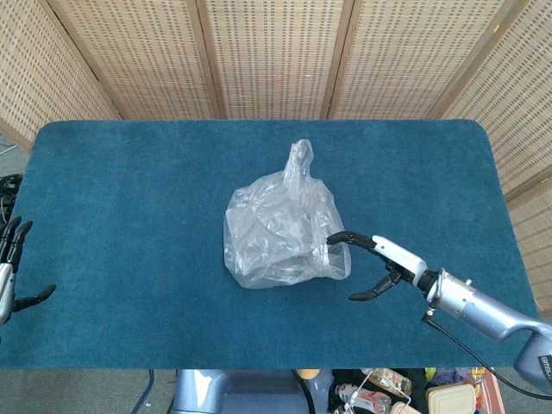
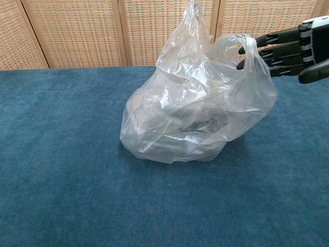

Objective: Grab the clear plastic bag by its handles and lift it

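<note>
The clear plastic bag [image 1: 285, 231] [image 2: 198, 110] sits crumpled near the middle of the blue table, with something dark inside. One handle [image 1: 299, 159] [image 2: 193, 15] stands up as a twisted peak; the other handle loop [image 2: 240, 45] opens toward the right. My right hand [image 1: 379, 261] [image 2: 290, 49] is open, its fingers stretched toward the bag's right side, the fingertips [image 2: 241, 51] already reaching into that loop. The left hand [image 1: 10, 272] hovers open at the table's left edge, far from the bag, and is out of the chest view.
The blue carpeted table [image 1: 129, 190] is backed by woven wicker screens [image 1: 276, 52]. Below the front edge at the right lie cluttered items [image 1: 405, 392].
</note>
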